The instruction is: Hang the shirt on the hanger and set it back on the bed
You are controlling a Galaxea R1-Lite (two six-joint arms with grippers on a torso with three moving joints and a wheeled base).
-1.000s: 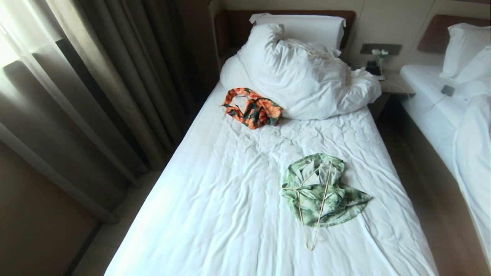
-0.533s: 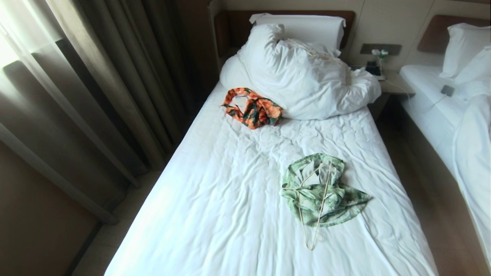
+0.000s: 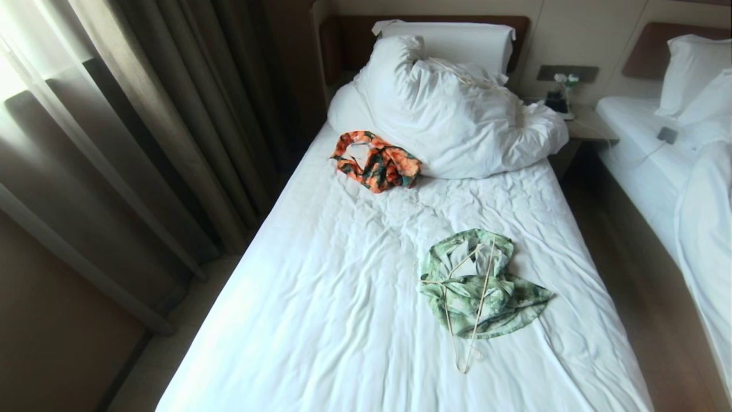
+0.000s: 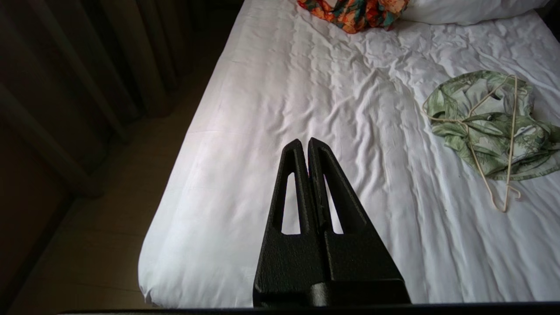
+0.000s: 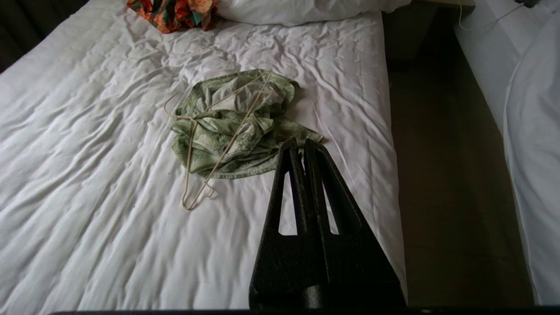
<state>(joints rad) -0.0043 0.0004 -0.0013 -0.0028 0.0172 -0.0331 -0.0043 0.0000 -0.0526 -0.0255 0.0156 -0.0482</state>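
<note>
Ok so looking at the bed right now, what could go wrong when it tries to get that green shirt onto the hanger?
1. The hanger lies across the crumpled shirt, partly threaded through its folds, so lifting one may drag the other.
2. The thin wire lies flat on the wrinkled white sheet of the bed; a pinch could slip off or grab sheet instead.
3. The shirt is bunched, so its collar and sleeves are hard to find.
</note>
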